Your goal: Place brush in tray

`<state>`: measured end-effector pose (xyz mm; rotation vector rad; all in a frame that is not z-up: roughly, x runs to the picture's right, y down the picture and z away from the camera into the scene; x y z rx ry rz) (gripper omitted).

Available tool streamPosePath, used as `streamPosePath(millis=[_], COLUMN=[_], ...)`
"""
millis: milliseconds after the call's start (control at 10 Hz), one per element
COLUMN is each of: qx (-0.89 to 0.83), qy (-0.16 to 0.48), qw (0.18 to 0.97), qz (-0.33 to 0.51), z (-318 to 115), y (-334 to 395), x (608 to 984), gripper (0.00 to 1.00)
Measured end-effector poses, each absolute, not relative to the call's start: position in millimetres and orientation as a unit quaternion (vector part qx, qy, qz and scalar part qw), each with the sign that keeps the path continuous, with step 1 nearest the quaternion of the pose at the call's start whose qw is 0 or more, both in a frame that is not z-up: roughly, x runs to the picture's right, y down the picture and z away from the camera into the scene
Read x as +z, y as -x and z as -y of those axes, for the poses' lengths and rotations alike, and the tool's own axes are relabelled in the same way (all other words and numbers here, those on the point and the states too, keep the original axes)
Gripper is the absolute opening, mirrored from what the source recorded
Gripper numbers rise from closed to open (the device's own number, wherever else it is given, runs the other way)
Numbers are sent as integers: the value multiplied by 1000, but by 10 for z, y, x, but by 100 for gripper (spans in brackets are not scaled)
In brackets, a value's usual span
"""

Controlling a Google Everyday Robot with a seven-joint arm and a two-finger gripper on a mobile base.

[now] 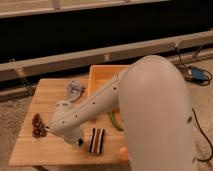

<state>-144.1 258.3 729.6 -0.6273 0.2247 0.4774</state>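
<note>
The tray (102, 76) is a yellow-orange bin at the back of the wooden table, partly covered by my white arm. My gripper (79, 142) is low over the table's front part, just left of a dark striped block (96, 140); only its dark end shows under the wrist. The brush is not visible; it is either hidden by the arm or out of view.
A brown pine-cone-like object (37, 126) lies at the table's left front. A grey crumpled item (75, 90) lies left of the tray. A green chili-like vegetable (114, 121) lies beside the arm, and an orange item (122, 154) sits at the front edge. Cables and a blue box (196, 75) lie on the floor to the right.
</note>
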Motion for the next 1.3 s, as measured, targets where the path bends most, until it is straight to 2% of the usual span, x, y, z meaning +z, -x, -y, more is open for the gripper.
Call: streamPosePath(millis=[1000, 1300], qx=[264, 285], qy=[245, 228], qw=[933, 931], qz=[-17, 12], z=[-1893, -1504], y=[1287, 1258], x=[6054, 5795], gripper=[0, 0])
